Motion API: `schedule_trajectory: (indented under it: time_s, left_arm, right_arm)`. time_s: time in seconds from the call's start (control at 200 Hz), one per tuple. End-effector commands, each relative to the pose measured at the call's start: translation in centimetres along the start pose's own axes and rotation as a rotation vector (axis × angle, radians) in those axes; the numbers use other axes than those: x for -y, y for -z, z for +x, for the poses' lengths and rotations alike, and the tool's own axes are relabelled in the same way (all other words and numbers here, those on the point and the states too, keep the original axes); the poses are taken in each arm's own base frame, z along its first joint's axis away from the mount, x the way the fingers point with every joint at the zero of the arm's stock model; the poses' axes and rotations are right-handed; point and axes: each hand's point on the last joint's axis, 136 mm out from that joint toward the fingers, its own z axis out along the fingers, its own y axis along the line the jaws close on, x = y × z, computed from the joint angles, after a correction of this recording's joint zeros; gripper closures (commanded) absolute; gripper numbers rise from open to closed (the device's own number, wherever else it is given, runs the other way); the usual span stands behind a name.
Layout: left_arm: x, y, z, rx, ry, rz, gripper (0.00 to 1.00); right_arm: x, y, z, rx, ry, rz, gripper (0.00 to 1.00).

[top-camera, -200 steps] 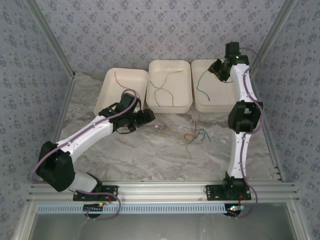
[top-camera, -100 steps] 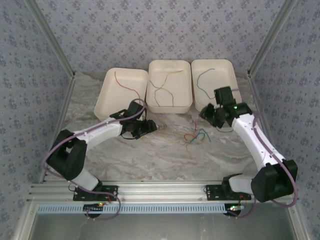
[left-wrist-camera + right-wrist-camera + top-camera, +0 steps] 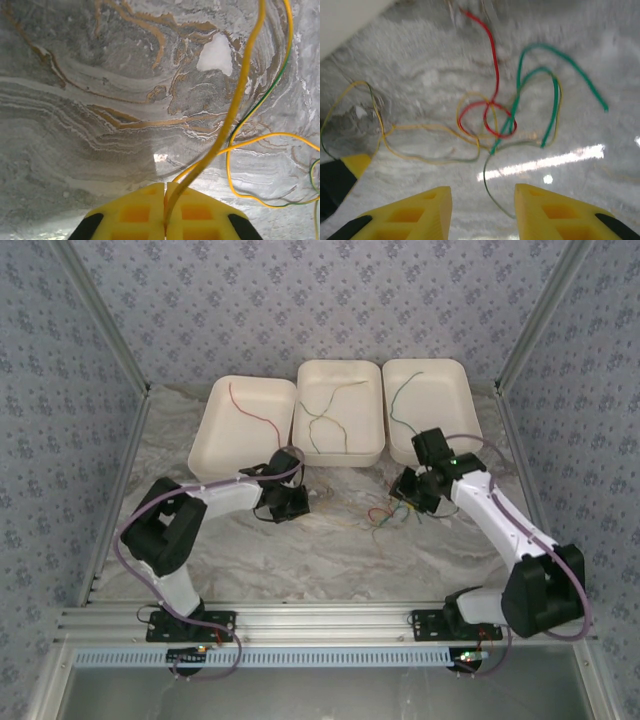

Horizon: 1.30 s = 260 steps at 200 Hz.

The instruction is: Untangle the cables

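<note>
1. The left pincer (image 3: 164,189) is closed on a yellow cable (image 3: 235,105). The cable comes out from between its yellow pads and curves away over the marbled table (image 3: 75,125).
2. From above, this pincer sits low, just in front of the middle tray (image 3: 365,435).
3. The right pincer (image 3: 482,192) has its jaws apart with nothing gripped. It hangs over the tangle of cables (image 3: 390,512) at mid-table.
4. In the tangle, a red cable (image 3: 492,60) loops across a green cable (image 3: 552,100).
5. At the far side, the left tray (image 3: 225,440) holds a red wire (image 3: 255,412), the middle tray holds olive-yellow wires (image 3: 325,420), and the right tray (image 3: 445,390) holds a green wire (image 3: 400,400).
</note>
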Motion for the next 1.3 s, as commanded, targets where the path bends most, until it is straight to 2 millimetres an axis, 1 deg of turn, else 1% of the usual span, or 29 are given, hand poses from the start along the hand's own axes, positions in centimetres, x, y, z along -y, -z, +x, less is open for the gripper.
schedule_trajectory:
  time_s: [0.0, 0.05, 0.12, 0.14, 0.18, 0.21, 0.25, 0.375, 0.445, 0.53, 0.6, 0.65, 0.695, 0.889, 0.969, 0.994, 1.044, 1.139, 1.234, 1.294]
  left_arm:
    - [0.5, 1.5, -0.5, 0.048, -0.020, -0.001, 1.00]
    - [0.3, 1.9, -0.5, 0.058, -0.020, -0.010, 1.00]
    - [-0.1, 2.7, -0.5, 0.079, -0.018, -0.021, 1.00]
    - [-0.2, 3.0, -0.5, 0.085, -0.019, -0.026, 1.00]
    - [-0.5, 3.7, -0.5, 0.100, -0.019, -0.038, 1.00]
    - [-0.8, 4.2, -0.5, 0.113, -0.017, -0.051, 1.00]
    - [-1.3, 4.9, -0.4, 0.131, -0.016, -0.068, 1.00]
    - [-2.8, 6.4, 0.2, 0.152, -0.006, -0.092, 1.00]
    - [-3.4, 6.8, 0.6, 0.151, 0.000, -0.090, 1.00]
    - [-3.9, 7.0, 1.0, 0.147, 0.007, -0.090, 1.00]
    - [-4.0, 7.0, 1.1, 0.146, 0.010, -0.090, 1.00]
    - [-3.9, 7.0, 1.1, 0.145, 0.009, -0.082, 1.00]
    - [-3.8, 6.9, 1.1, 0.143, 0.013, -0.078, 1.00]
    - [-3.8, 6.5, 1.2, 0.138, 0.023, -0.067, 1.00]
    - [-3.8, 6.5, 1.3, 0.136, 0.024, -0.065, 1.00]
    - [-3.9, 6.5, 1.3, 0.137, 0.024, -0.066, 1.00]
    - [-3.9, 6.6, 1.4, 0.136, 0.024, -0.065, 1.00]
    - [-4.0, 6.5, 1.5, 0.136, 0.027, -0.067, 1.00]
    - [-4.1, 6.5, 1.5, 0.135, 0.027, -0.069, 1.00]
    - [-4.0, 6.5, 1.5, 0.136, 0.026, -0.069, 1.00]
  right_arm:
    - [1.2, -1.7, -2.2, 0.014, 0.088, 0.129, 0.62]
    - [1.3, -2.8, -2.8, 0.005, 0.101, 0.163, 0.63]
    - [1.9, -3.6, -3.4, -0.002, 0.139, 0.217, 0.64]
    - [2.6, -4.2, -3.4, -0.017, 0.133, 0.252, 0.65]
    - [3.4, -4.5, -3.3, -0.033, 0.106, 0.289, 0.65]
    - [3.6, -4.6, -3.4, -0.036, 0.097, 0.288, 0.65]
    - [3.6, -4.8, -3.6, -0.030, 0.044, 0.268, 0.65]
    - [3.7, -5.7, -3.1, -0.054, -0.047, 0.220, 0.62]
    - [3.5, -6.6, -2.9, -0.076, -0.091, 0.206, 0.61]
    - [3.9, -7.5, -2.3, -0.099, -0.170, 0.223, 0.62]
    - [4.6, -8.5, -1.3, -0.132, -0.281, 0.223, 0.62]
    - [4.5, -9.2, -0.7, -0.148, -0.357, 0.185, 0.62]
    - [4.3, -9.5, -0.6, -0.143, -0.418, 0.162, 0.62]
    - [4.1, -9.3, -1.4, -0.100, -0.574, 0.117, 0.61]
    - [4.4, -9.0, -1.5, -0.091, -0.629, 0.114, 0.61]
    - [3.9, -8.9, -2.0, -0.069, -0.638, 0.080, 0.62]
    - [3.7, -8.4, -2.3, -0.047, -0.661, 0.057, 0.64]
    - [2.8, -7.1, -3.1, -0.011, -0.662, 0.020, 0.67]
    - [1.5, -5.1, -4.7, 0.070, -0.620, -0.019, 0.67]
    - [0.6, -4.8, -5.6, 0.084, -0.560, -0.030, 0.66]
